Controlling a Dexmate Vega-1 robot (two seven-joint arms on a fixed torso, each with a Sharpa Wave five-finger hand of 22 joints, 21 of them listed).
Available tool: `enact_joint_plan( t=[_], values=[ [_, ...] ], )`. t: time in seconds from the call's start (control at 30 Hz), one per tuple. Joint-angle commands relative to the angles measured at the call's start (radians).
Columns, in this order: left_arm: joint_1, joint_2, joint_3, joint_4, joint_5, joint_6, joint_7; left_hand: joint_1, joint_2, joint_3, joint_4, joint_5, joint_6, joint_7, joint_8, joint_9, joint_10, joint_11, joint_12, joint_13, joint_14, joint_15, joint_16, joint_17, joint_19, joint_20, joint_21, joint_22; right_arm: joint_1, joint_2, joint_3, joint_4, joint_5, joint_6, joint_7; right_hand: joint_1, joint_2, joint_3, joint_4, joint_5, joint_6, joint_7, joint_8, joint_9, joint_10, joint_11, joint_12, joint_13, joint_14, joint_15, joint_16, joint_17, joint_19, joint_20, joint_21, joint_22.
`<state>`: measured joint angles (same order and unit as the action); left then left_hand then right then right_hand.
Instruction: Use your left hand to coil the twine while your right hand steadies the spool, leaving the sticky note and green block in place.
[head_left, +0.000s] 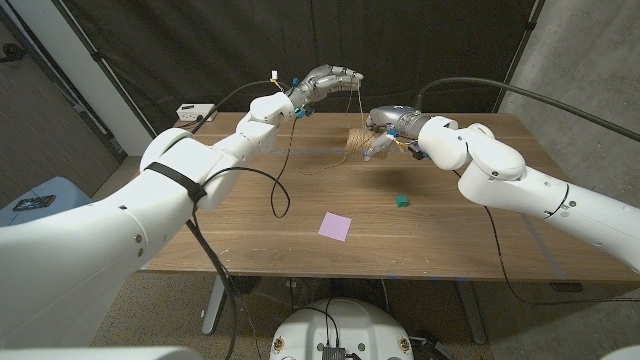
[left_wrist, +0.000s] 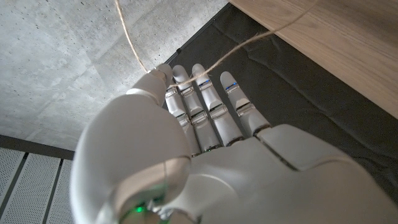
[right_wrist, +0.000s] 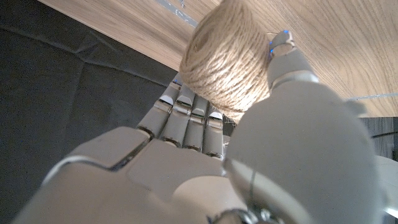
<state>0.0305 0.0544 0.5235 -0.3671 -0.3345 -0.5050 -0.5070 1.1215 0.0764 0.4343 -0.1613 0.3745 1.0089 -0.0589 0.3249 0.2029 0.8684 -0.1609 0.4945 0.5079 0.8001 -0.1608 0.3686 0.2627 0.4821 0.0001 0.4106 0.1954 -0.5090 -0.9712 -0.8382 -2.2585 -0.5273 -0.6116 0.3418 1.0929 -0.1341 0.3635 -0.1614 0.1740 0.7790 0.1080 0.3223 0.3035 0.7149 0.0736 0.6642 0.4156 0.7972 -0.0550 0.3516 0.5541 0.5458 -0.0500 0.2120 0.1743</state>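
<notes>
Busy with the coiling step now. Right hand (head_left: 385, 122) above the desk (head_left: 250, 240) at the far side, fingers (right_wrist: 186, 118) wrapped round the spool (right_wrist: 227, 59) to keep it from rolling. Left hand (head_left: 328, 82) lifted high above the desk, fingers (left_wrist: 208, 106) close together and nearly straight, with the twine (left_wrist: 134, 43) hanging slack from the tips. Sticky note (head_left: 335, 226) and green block (head_left: 401, 201) nearer on the desk, well apart from both hands. Next, probably: swing the left hand round to lay a loop, with the spool held firm.
</notes>
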Motion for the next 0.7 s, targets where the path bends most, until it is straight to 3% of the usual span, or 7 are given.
enact_joint_plan(
  t=[0.03, 0.7],
  values=[
    [-0.012, -0.007, 0.022, 0.008, 0.011, 0.064, 0.049, 0.003, 0.006, -0.005, -0.001, 0.004, 0.007, 0.002, -0.001, 0.004, 0.009, 0.003, -0.004, 0.004, 0.008, 0.0, -0.001, 0.003, -0.004, 0.0, 0.006, 0.0, -0.026, -0.03, 0.047, -0.037, 0.052, 0.031, -0.022, 0.122, 0.146, 0.0, 0.003, 0.004, 0.178, -0.164, 0.007, 0.003, 0.177, -0.172, 0.007, 0.002, 0.042, -0.168, -0.001, 0.003, 0.006, -0.015, -0.003, 0.004],
    [-0.03, -0.013, 0.06, 0.013, 0.011, 0.168, 0.121, 0.002, 0.005, -0.007, 0.0, 0.005, 0.009, 0.001, -0.002, 0.004, 0.009, 0.003, -0.009, 0.009, 0.011, 0.0, -0.003, 0.003, -0.004, -0.001, 0.009, 0.0, -0.055, -0.085, 0.137, -0.089, 0.167, 0.09, -0.035, 0.123, 0.147, -0.004, 0.003, 0.005, 0.179, -0.163, 0.006, 0.001, 0.18, -0.17, 0.006, 0.004, 0.046, -0.168, -0.005, 0.006, 0.006, -0.016, -0.004, 0.004]
  ],
)
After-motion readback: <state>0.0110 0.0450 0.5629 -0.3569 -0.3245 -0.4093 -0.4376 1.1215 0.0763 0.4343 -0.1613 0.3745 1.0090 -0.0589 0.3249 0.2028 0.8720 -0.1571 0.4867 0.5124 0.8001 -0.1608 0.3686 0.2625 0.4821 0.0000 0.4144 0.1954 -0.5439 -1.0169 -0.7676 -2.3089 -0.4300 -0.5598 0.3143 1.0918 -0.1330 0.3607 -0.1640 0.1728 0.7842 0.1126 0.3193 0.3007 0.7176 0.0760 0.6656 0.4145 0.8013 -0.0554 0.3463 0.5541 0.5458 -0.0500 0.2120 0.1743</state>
